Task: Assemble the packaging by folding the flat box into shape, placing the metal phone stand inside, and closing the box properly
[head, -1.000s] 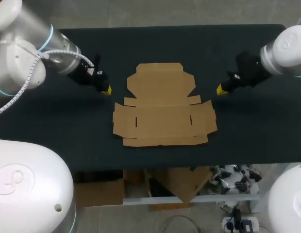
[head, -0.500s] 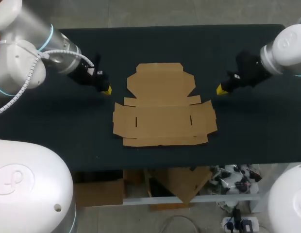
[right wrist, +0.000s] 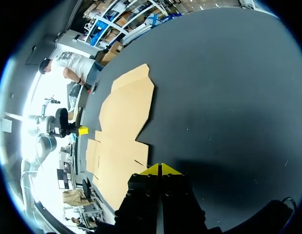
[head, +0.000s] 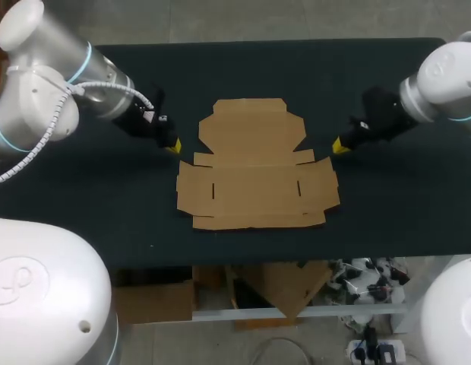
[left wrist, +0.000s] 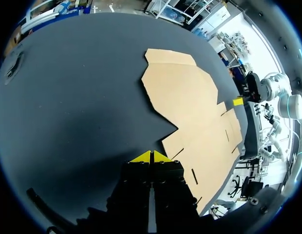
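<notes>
The dark table [head: 76, 190] carries the flat box [head: 254, 171], which lies unfolded at its middle between our arms. Our left gripper [head: 172, 146] and right gripper [head: 338, 145] hover just beside its far flaps, fingers pressed together on nothing. We judge that clenched tips may push the cardboard sliding rather than lift a flap. The box holds nothing, and no phone stand shows.

The flat box [head: 254, 163] lies on the table [head: 83, 198], between left fingers [head: 173, 145] and right fingers [head: 338, 144].
</notes>
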Controlling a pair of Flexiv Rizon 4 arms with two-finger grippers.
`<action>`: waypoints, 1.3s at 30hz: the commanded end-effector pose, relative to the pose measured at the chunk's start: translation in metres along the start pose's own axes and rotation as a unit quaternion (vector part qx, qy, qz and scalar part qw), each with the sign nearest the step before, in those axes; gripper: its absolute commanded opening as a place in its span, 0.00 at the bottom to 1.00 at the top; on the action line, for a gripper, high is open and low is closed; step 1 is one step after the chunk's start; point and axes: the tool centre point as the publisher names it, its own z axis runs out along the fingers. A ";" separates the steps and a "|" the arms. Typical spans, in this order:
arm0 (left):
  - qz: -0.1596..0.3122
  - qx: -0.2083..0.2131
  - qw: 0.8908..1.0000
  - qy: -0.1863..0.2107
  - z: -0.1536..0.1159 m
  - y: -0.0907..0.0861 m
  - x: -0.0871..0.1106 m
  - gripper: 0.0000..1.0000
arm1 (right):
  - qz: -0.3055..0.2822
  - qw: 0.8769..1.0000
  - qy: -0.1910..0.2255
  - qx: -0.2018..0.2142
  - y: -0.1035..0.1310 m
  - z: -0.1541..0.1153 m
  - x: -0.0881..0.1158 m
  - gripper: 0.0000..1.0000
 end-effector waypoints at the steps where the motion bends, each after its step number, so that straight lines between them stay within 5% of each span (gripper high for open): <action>1: 0.001 -0.004 1.000 0.007 0.007 -0.002 -0.002 0.00 | -0.004 1.000 0.011 0.008 0.009 0.006 -0.006 0.00; 39: 0.001 -0.007 0.999 0.043 0.022 0.004 -0.010 0.00 | -0.023 0.999 0.035 0.023 0.014 0.046 0.002 0.00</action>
